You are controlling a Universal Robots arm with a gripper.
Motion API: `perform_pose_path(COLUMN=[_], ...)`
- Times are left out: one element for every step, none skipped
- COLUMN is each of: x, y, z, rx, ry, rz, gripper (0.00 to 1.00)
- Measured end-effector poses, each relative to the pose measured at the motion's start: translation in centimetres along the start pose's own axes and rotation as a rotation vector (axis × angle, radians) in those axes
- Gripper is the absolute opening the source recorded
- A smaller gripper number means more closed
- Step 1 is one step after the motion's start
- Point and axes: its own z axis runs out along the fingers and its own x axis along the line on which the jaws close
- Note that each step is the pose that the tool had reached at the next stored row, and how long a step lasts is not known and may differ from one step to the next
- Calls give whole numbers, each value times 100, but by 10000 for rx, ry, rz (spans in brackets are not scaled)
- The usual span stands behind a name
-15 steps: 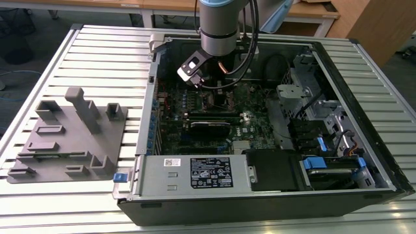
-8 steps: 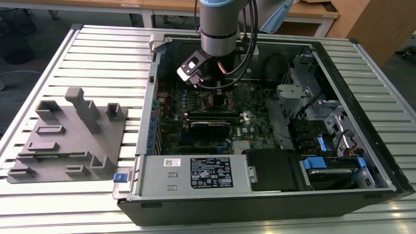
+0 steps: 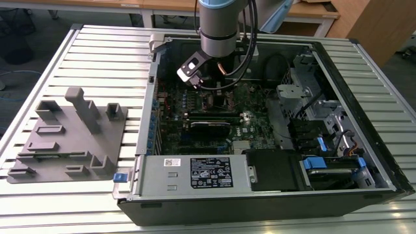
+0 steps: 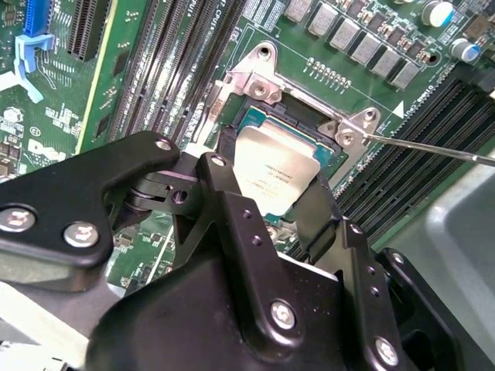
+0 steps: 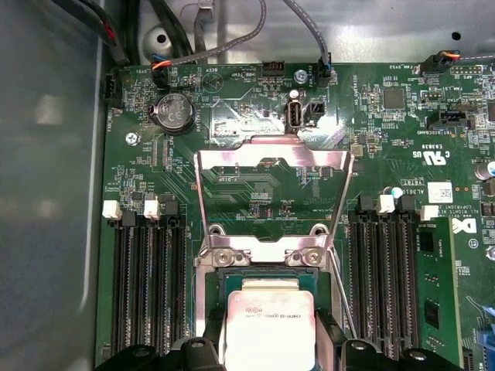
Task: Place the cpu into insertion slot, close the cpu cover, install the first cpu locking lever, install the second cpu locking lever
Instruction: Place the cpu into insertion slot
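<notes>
CPU (image 5: 268,325) sits over the slot (image 5: 263,272), pinched by its edges in the gripper (image 4: 271,185); cover (image 5: 232,158) stands open. Keep it flat, square to the rim, no side load, seat it without forcing.

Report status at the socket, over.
Gripper low at the insertion slot, grip on the cpu unclear. Cpu cover standing open. Locking lever unlatched. No obstruction seen.

Dull silver-grey square cpu (image 4: 274,166): near edge hidden under black gripper (image 4: 272,212); in first wrist view, cut off by picture edge.
</notes>
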Motion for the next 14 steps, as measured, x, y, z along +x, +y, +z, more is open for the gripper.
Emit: perform_pose_path(x=[0,2,2,1,1,1,1,1,0,0,0,0,1,0], y=[0,1,1,0,0,0,0,0,0,0,0,0,0,0], z=[2,5,5,5,5,4,4,4,4,4,5,5,5,5], rx=[-1,-6,-6,-5,-5,-3,-3,-2,-2,-2,-3,-2,-2,-3], ry=[2,11,9,8,7,5,4,3,3,3,4,3,4,4], rz=[0,1,1,0,1,0,0,0,0,0,0,0,0,0], gripper=[54,54,54,54,54,54,54,54,54,54,54,54,54,54])
